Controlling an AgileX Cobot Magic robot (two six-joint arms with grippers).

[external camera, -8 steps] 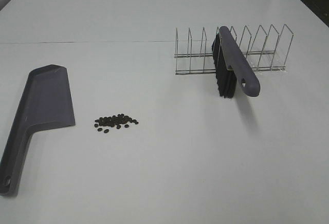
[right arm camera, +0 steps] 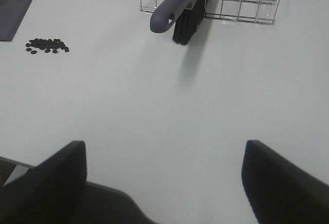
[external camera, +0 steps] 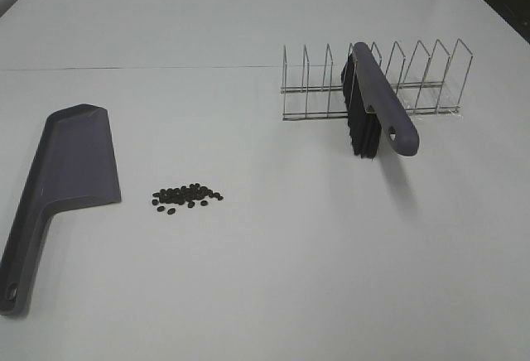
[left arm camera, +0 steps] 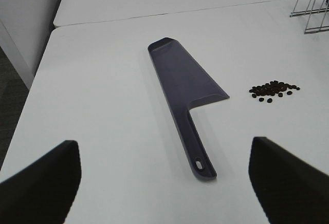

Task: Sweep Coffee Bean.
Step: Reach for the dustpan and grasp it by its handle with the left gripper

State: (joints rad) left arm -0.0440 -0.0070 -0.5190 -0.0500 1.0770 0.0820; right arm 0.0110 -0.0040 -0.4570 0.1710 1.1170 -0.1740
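White bench (external camera: 273,278): coffee beans (external camera: 187,197) unswept, near dustpan (external camera: 74,158) by left edge. Left claw (left arm camera: 163,183), right claw (right arm camera: 164,183) wide open, empty. Likely next: take brush (external camera: 383,100) from rack (external camera: 315,89).

Left end effector (left arm camera: 162,142): two fingers (left arm camera: 46,183) in matte black, each a broad, smooth slab with a rounded upper corner and a sloping top edge. Right end effector (right arm camera: 163,142): two fingers (right arm camera: 56,172) of the same matte black finish and blunt, rounded outline. The rest of each arm is out of view.
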